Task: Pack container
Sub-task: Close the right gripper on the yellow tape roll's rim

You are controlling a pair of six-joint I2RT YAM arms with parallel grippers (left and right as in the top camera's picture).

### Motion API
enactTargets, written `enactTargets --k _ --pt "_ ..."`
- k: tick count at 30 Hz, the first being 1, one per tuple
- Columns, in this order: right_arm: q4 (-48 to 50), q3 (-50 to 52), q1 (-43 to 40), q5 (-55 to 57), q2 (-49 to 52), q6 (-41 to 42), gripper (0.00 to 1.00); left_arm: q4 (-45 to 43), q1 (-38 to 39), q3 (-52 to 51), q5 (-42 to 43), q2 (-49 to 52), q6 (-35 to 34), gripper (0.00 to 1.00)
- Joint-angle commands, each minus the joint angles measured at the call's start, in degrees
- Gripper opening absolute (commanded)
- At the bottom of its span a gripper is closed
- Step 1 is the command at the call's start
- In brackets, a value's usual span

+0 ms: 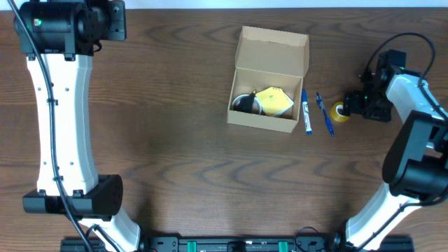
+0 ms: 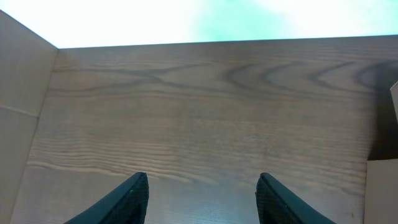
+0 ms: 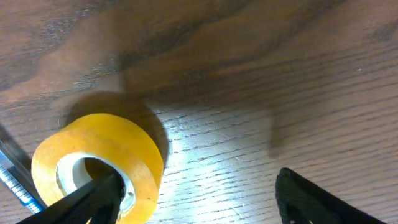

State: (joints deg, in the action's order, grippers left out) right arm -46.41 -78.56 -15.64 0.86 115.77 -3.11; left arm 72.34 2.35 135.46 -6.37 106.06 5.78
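The container (image 1: 269, 78), a tan cardboard box, stands open at the table's middle back with its flap lid raised. A yellow item (image 1: 274, 100) and a dark round item (image 1: 245, 103) lie inside. To its right, a yellow tape roll (image 1: 340, 112) lies on the table. My right gripper (image 3: 199, 177) is open at the tape roll (image 3: 96, 162). Its left finger (image 3: 102, 193) sits in the roll's core, and its right finger (image 3: 311, 199) is far off over bare wood. My left gripper (image 2: 203, 177) is open over bare table with nothing between its fingers.
Two blue pens (image 1: 306, 112) (image 1: 324, 113) lie between the container and the tape roll. The left arm (image 1: 59, 119) stretches along the table's left side. Tan surfaces show at the left border (image 2: 18, 124) and right border (image 2: 382, 190) of the left wrist view.
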Motion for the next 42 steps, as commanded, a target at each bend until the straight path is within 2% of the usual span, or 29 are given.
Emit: enactTargets --k 1,2,11,14,19,20,23,27,30,34,42 --pt "-0.1 0.3 -0.2 -0.3 0.9 0.5 0.75 0.3 -0.2 0.8 0.4 -0.9 -0.6 0.57" --pt "-0.1 0.3 -0.2 -0.3 0.9 0.5 0.71 0.3 -0.2 0.8 0.5 -0.9 -0.6 0.56" --pt "-0.1 0.3 -0.2 -0.3 0.9 0.5 0.54 0.3 -0.2 0.8 0.5 -0.9 -0.6 0.57" --pt "-0.1 0.3 -0.2 -0.3 0.9 0.5 0.53 0.3 -0.2 0.8 0.5 -0.9 -0.6 0.57" --pt "-0.1 0.3 -0.2 -0.3 0.9 0.5 0.45 0.3 -0.2 0.8 0.5 -0.9 -0.6 0.56" --pt "-0.1 0.3 -0.2 -0.3 0.9 0.5 0.41 0.3 -0.2 0.8 0.4 -0.9 -0.6 0.56" --pt "-0.1 0.3 -0.2 -0.3 0.9 0.5 0.39 0.3 -0.2 0.8 0.5 -0.9 -0.6 0.57" --pt "-0.1 0.3 -0.2 -0.3 0.9 0.5 0.24 0.3 -0.2 0.8 0.5 -0.9 -0.6 0.57" --pt "0.0 0.3 -0.2 -0.3 0.9 0.5 0.23 0.3 -0.2 0.8 0.5 -0.9 -0.6 0.56" --pt "0.0 0.3 -0.2 -0.3 0.9 0.5 0.13 0.3 -0.2 0.8 0.5 -0.9 -0.6 0.57" --pt "0.3 0.3 -0.2 -0.5 0.9 0.5 0.14 0.3 -0.2 0.8 0.4 -0.9 -0.6 0.57"
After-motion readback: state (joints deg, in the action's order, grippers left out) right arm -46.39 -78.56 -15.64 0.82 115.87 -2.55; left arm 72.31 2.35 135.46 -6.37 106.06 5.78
